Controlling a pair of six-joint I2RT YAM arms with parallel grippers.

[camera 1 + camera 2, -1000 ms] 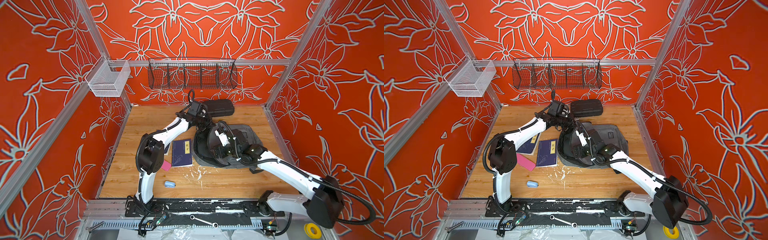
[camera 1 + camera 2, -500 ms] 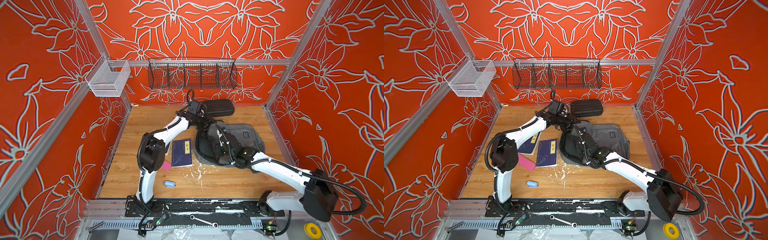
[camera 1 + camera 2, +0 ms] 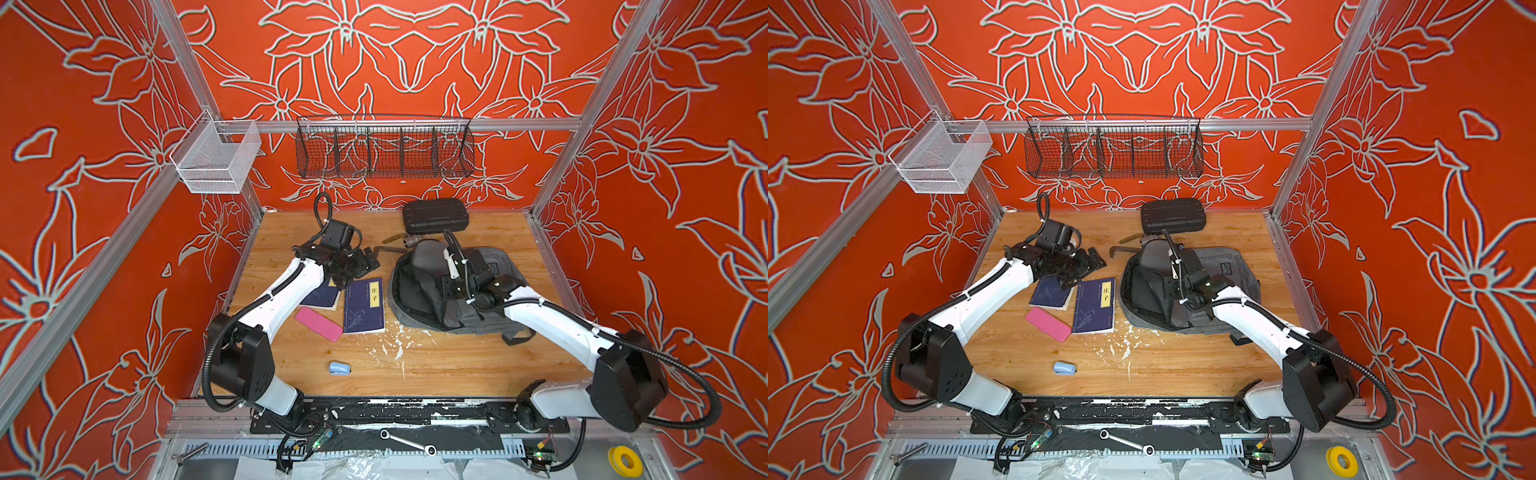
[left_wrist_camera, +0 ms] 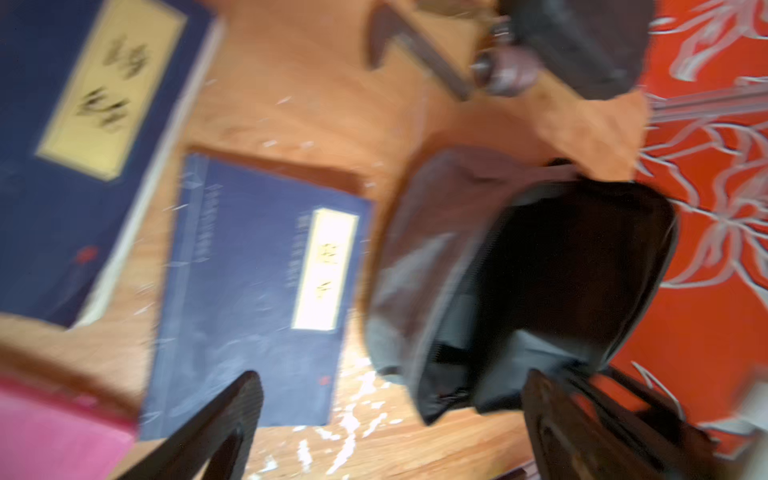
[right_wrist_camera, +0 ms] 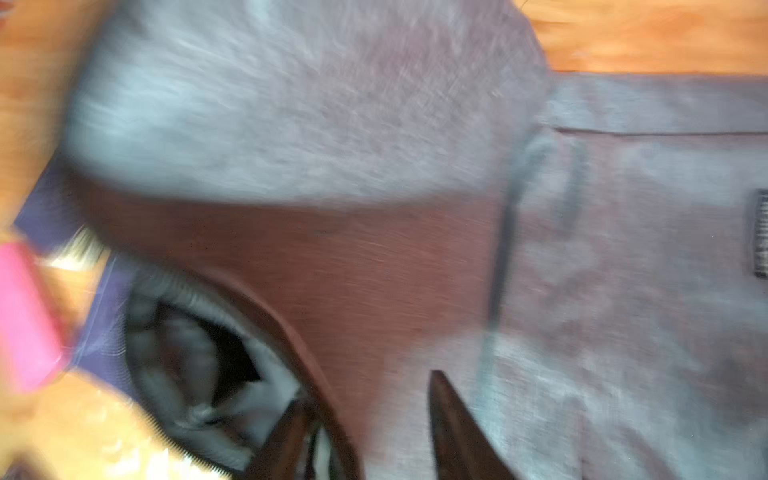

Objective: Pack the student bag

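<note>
Both top views bright and evenly lit from overhead, sharp across the frame; only short, soft shadows on the counter [image 3: 457,365], and colour fringing on the wall pattern [image 3: 62,208] toward the picture edges. Both wrist views heavily smeared by motion blur. The label lettering on the blue book [image 4: 257,291] is unreadable, and the student bag [image 5: 623,291] fabric is streaked, with a warm reddish cast.

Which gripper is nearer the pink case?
Left. The left gripper hovers by the blue books next to the pink case; the right gripper is over the grey backpack, farther off.
</note>
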